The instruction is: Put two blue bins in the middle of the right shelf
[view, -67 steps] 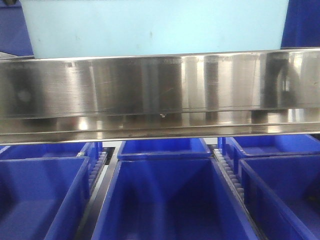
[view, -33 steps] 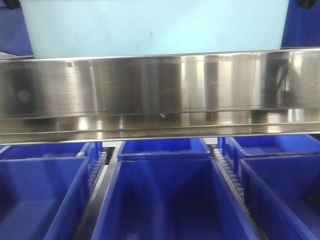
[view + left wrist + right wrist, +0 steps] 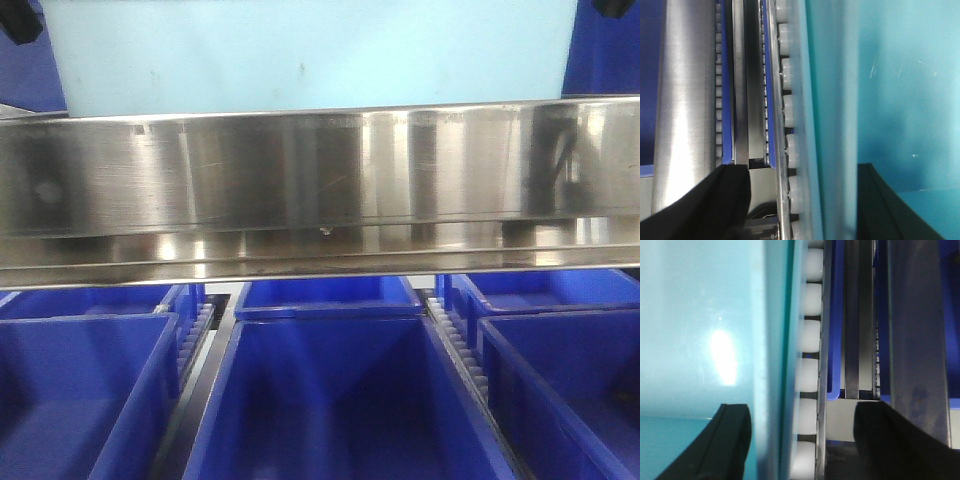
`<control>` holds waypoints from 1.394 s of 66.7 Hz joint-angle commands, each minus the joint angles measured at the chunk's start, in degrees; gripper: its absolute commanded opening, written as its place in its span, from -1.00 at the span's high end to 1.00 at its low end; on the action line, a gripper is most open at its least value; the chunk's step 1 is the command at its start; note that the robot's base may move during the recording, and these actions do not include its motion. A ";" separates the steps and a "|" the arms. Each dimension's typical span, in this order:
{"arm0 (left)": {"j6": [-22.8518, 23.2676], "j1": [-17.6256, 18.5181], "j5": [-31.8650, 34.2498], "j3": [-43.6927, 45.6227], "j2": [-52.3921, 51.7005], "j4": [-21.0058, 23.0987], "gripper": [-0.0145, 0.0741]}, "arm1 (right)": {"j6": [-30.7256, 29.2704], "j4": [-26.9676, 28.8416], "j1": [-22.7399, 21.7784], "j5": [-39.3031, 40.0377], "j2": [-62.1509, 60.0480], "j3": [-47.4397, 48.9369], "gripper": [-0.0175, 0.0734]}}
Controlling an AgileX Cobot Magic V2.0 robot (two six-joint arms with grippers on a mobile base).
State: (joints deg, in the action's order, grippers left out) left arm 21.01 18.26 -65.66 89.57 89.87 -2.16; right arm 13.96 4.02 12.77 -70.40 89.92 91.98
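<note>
- The left gripper (image 3: 799, 170) has its jaws spread wide. In its wrist view the two black fingers (image 3: 705, 205) come in from the bottom edge, one at the left and one at the right.
- The right gripper (image 3: 805, 407) stands the same way (jaws parted, inner faces turned toward each other). Its black fingers (image 3: 715, 445) are well apart at the bottom of its own wrist view.
- The front view shows only a dark sliver of each gripper, the left one's in the top-left corner and the right one's in the top-right corner.
</note>
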 commanded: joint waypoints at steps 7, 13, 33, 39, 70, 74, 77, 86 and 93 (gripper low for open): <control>-1.32 -0.16 -0.23 0.45 -0.05 2.48 -0.04 | -0.44 -0.06 -0.03 0.43 -0.25 -0.17 -0.11; -1.32 -0.16 0.12 0.45 0.08 3.24 -0.04 | -0.44 -0.06 -0.03 0.43 -0.25 -0.17 -0.11; -1.32 -0.16 -0.61 0.45 0.08 3.24 -0.03 | -0.44 -0.06 -0.03 0.43 -0.25 -0.17 -0.06; -1.32 -0.16 -1.30 0.45 0.08 3.38 0.11 | -0.44 0.06 -0.03 0.43 -0.25 -0.17 0.20; -1.54 -0.16 -2.31 0.45 0.08 3.52 0.92 | -2.94 3.00 0.02 0.43 -0.25 -0.17 0.98; -1.96 -0.16 -2.20 0.45 0.08 3.41 0.92 | -2.94 3.00 0.02 0.43 -0.25 -0.17 0.98; -1.96 -0.16 -1.98 0.45 -0.03 3.41 0.92 | -3.03 3.00 0.02 0.43 -0.37 -0.05 0.98; -2.23 -0.16 0.77 0.45 -1.12 3.16 0.92 | -3.03 2.65 0.02 0.43 -1.54 0.16 0.98; -2.60 -0.16 3.28 0.45 -2.29 3.16 0.92 | -3.50 2.30 0.02 1.41 -2.28 1.12 0.98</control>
State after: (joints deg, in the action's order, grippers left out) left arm 19.12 18.26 -66.32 89.57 89.73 1.29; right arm 11.79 6.11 13.02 -70.14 89.54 91.98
